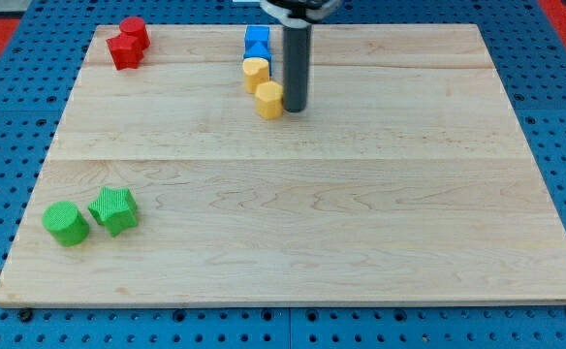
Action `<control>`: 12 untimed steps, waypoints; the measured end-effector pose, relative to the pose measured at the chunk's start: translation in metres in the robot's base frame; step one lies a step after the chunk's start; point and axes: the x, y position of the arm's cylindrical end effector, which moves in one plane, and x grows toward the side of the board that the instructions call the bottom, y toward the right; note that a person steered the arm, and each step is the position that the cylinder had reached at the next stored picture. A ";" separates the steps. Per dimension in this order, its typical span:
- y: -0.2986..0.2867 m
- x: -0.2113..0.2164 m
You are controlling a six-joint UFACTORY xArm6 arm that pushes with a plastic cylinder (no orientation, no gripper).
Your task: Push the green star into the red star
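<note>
The green star point(114, 209) lies near the view's bottom left of the wooden board point(361, 213), touching a round green block point(66, 223) on its left. The red star point(124, 50) sits at the view's top left, with a round red block point(135, 31) against its upper right. My tip point(294, 108) is at the view's top centre, far from both stars, right beside a yellow block point(269, 99).
A second yellow block point(255, 72) and two blue blocks point(257, 41) stand in a column just left of the rod. The board sits on a blue pegboard surface point(554, 116).
</note>
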 end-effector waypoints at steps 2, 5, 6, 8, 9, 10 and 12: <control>-0.017 0.013; -0.157 0.176; -0.185 0.168; -0.234 0.225; -0.256 0.180; -0.230 0.146; -0.229 0.175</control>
